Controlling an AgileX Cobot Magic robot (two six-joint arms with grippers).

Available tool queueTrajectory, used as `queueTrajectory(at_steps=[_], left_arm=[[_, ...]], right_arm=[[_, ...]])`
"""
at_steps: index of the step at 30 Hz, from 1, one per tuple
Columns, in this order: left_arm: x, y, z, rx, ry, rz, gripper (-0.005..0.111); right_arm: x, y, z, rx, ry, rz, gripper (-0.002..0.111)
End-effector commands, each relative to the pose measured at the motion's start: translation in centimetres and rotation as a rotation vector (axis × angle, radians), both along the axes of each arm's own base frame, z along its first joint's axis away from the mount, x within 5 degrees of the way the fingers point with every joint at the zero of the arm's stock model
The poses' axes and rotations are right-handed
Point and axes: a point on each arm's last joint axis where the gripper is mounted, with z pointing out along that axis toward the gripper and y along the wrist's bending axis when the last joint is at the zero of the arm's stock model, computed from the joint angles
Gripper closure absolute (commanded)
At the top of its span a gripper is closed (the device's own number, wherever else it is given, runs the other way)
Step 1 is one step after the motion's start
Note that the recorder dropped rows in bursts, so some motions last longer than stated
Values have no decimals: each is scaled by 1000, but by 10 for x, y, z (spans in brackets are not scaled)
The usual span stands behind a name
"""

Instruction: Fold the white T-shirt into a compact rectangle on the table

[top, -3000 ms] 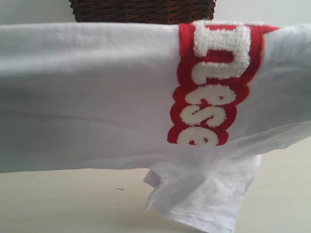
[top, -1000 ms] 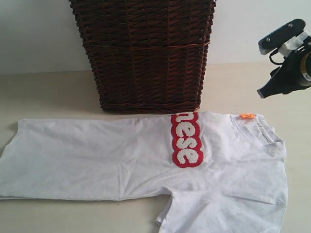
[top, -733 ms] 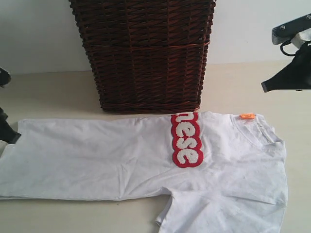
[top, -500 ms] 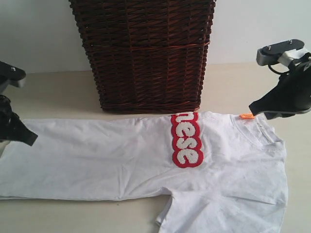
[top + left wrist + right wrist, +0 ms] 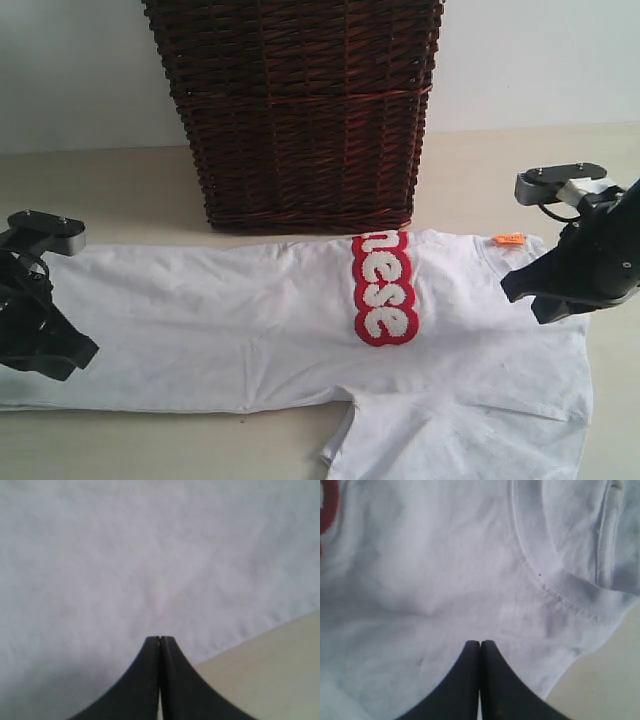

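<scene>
The white cotton short-sleeved T-shirt (image 5: 230,320) lies spread flat and lengthwise on the pale beige worktop (image 5: 110,180), directly in front of a dark brown wicker basket (image 5: 300,110). Its fuzzy red-outlined lettering (image 5: 383,290) sits mid-garment, and the small orange neck tag (image 5: 509,239) is at the right end.

The left gripper (image 5: 160,639) is clenched, tips over the shirt's left end near the cloth's edge. The right gripper (image 5: 480,642) is clenched, tips over the fabric beside the collar seam (image 5: 540,575). It is unclear whether either gripper pinches cloth.

Matte black tapered fingers (image 5: 142,685), grey top plates (image 5: 558,182)
</scene>
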Motion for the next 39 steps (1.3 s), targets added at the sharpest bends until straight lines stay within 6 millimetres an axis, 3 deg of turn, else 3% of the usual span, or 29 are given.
queueTrajectory(at_steps=[1,5,11,19,23,29,35,39], left_arm=[[12,1,-7,-3,-90,56,107],[20,1,-16,2,-122,94,107],[14,1,-44,22,35,79,107],[-15,6,-69,107,373,131,107],[-29,9,-73,132,436,156,107],[-47,11,-74,153,559,168,107],[-59,6,-57,155,552,127,107],[-44,6,-15,108,226,122,107]], right_arm=[[10,-1,-20,-5,-21,-60,108],[15,-2,-37,-17,-15,-73,108],[14,-2,-60,-26,60,-72,108],[-1,-1,-62,-23,225,-61,108],[-8,1,-61,-58,283,-47,108],[-17,9,-38,-147,234,-10,108],[-22,7,8,-122,36,-6,108],[-32,6,41,-128,-82,94,103]])
